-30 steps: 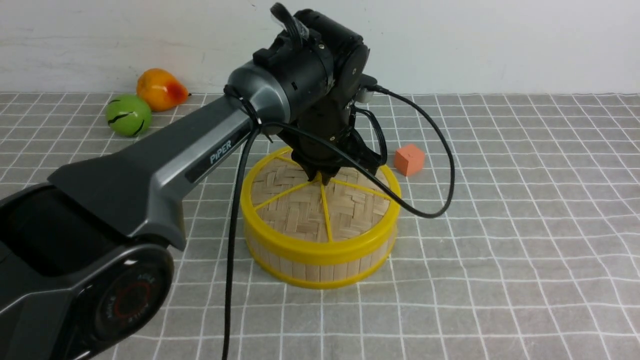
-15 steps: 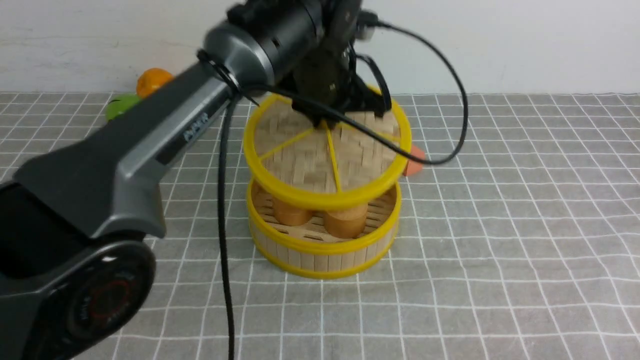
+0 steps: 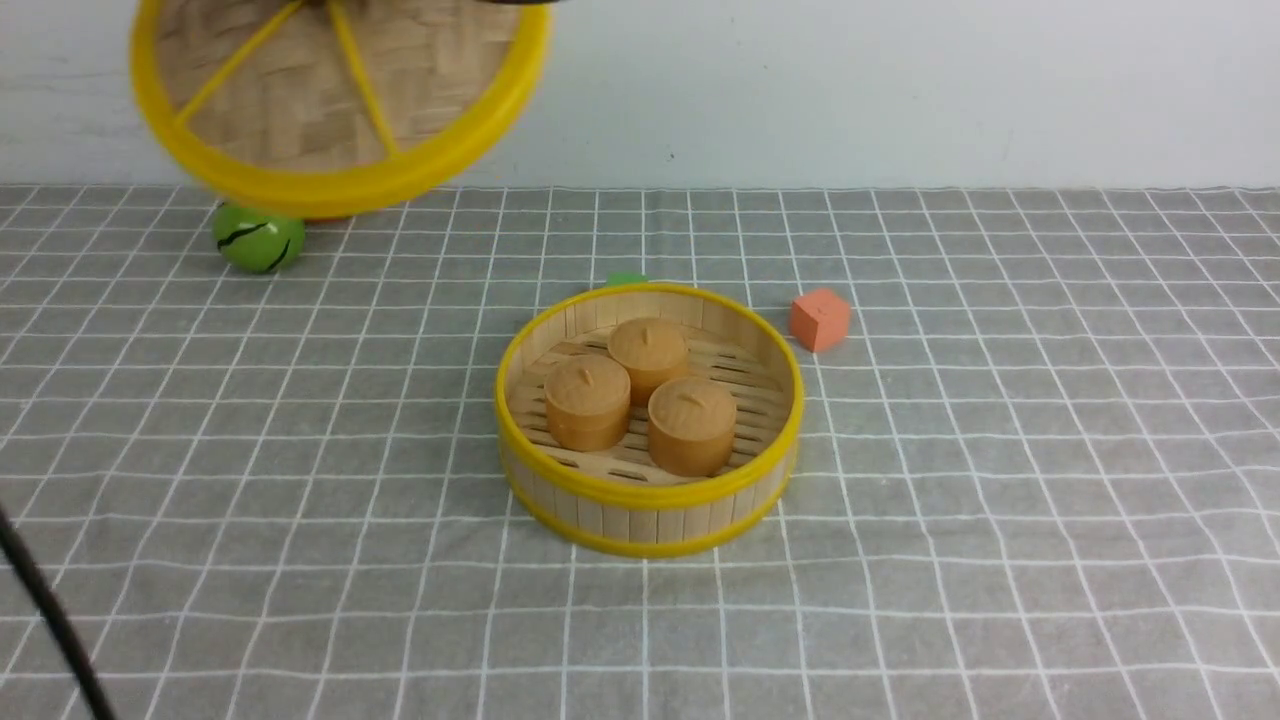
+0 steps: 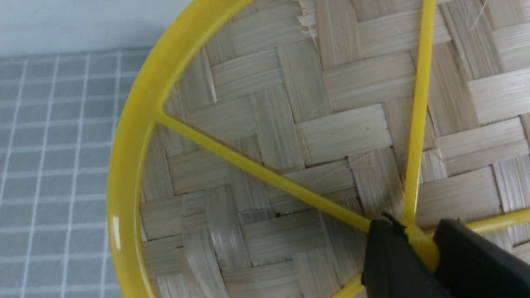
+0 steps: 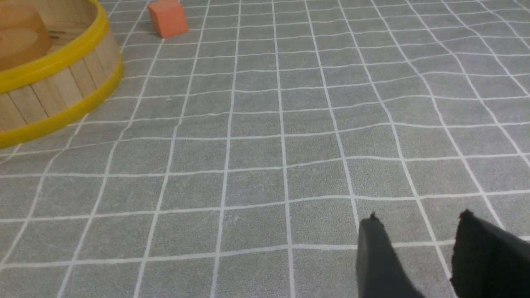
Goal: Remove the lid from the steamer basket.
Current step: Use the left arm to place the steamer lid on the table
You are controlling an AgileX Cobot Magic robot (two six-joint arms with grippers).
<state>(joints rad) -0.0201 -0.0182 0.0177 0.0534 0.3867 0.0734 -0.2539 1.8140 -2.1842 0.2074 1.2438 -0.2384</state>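
Note:
The lid (image 3: 330, 90), a woven bamboo disc with a yellow rim and spokes, hangs in the air at the far upper left, well clear of the steamer basket (image 3: 650, 505). In the left wrist view my left gripper (image 4: 416, 244) is shut on the lid's (image 4: 290, 124) small yellow centre knob. The arm itself is out of the front view. The steamer basket stands uncovered in the middle of the cloth, with three tan round buns (image 3: 650, 395) inside. My right gripper (image 5: 418, 225) hovers open over bare cloth, to the right of the basket (image 5: 54, 82).
An orange cube (image 3: 819, 319) lies just right of the basket. A green fruit (image 3: 258, 240) sits at the far left below the lifted lid. A black cable (image 3: 50, 620) crosses the near left corner. A small green thing (image 3: 626, 279) peeks out behind the basket.
The left arm has raised the lid off the basket and carried it up and to the left, out of most of the front view. The buns inside now show.

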